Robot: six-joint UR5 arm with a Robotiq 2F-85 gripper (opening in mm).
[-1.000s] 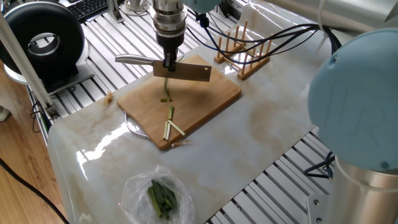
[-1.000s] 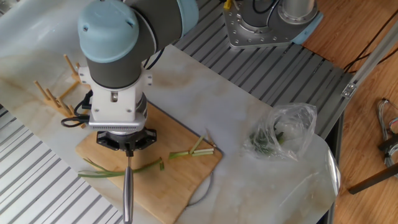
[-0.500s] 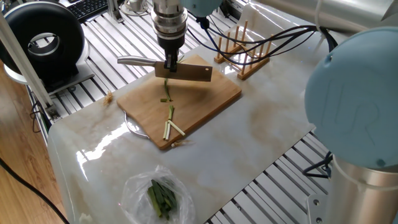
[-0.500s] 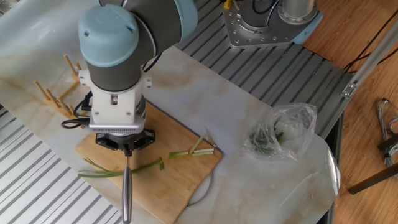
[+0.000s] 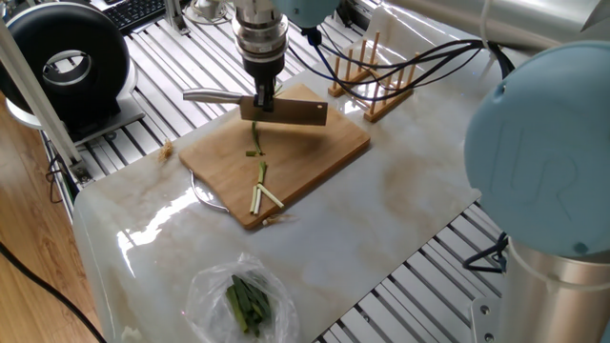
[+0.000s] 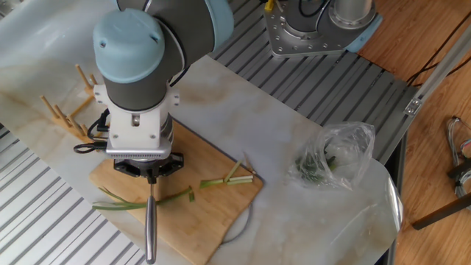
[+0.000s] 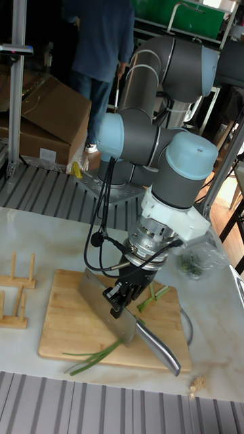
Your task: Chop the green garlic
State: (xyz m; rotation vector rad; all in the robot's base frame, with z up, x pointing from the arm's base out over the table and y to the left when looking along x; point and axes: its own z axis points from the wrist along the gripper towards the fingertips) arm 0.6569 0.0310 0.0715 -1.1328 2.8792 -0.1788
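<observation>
cutting board (image 5: 315, 152): matt pale wood | knife (image 7: 129, 324): smooth shiny metal, blade and handle | table (image 5: 419, 191): glossy marbled stone look | bag (image 6: 338, 158): clear crinkled plastic | rack (image 5: 374, 88): bare wood

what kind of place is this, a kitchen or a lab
Most likely a robotics lab, not a kitchen. The arm is bolted to a slotted aluminium bench, cardboard boxes sit behind it, and a keyboard lies nearby. Only the cutting board, knife and green onions suggest cooking.
</observation>
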